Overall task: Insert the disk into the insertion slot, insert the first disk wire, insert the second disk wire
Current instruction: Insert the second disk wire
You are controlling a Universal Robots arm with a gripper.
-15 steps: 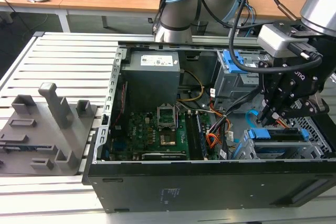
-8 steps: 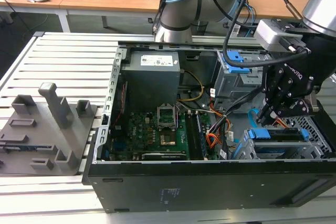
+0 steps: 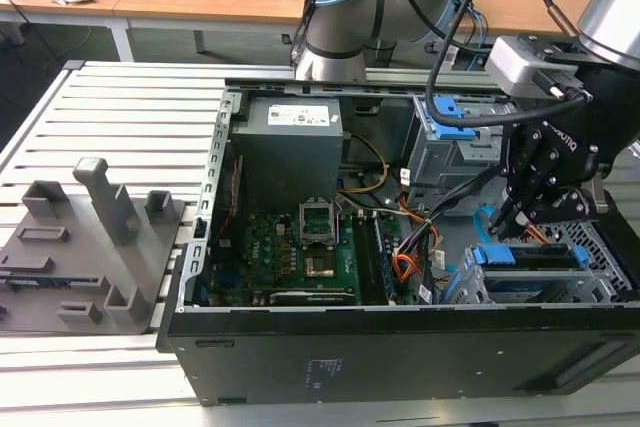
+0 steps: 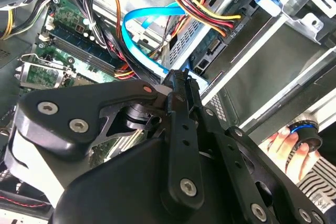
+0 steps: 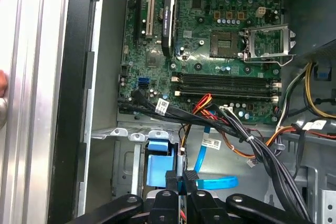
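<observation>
thin flat light-blue second disk wire (image 4: 137,27) loops inside the case.

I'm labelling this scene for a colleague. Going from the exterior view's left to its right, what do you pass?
Grey fixture block → power supply → motherboard → orange wire bundle → gripper, down at the disk.

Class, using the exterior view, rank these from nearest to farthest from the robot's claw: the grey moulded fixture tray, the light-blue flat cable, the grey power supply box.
1. Light-blue flat cable: right beside the claw.
2. Grey power supply box: mid-case, toward the view's left.
3. Grey moulded fixture tray: outside the case, far left.
</observation>
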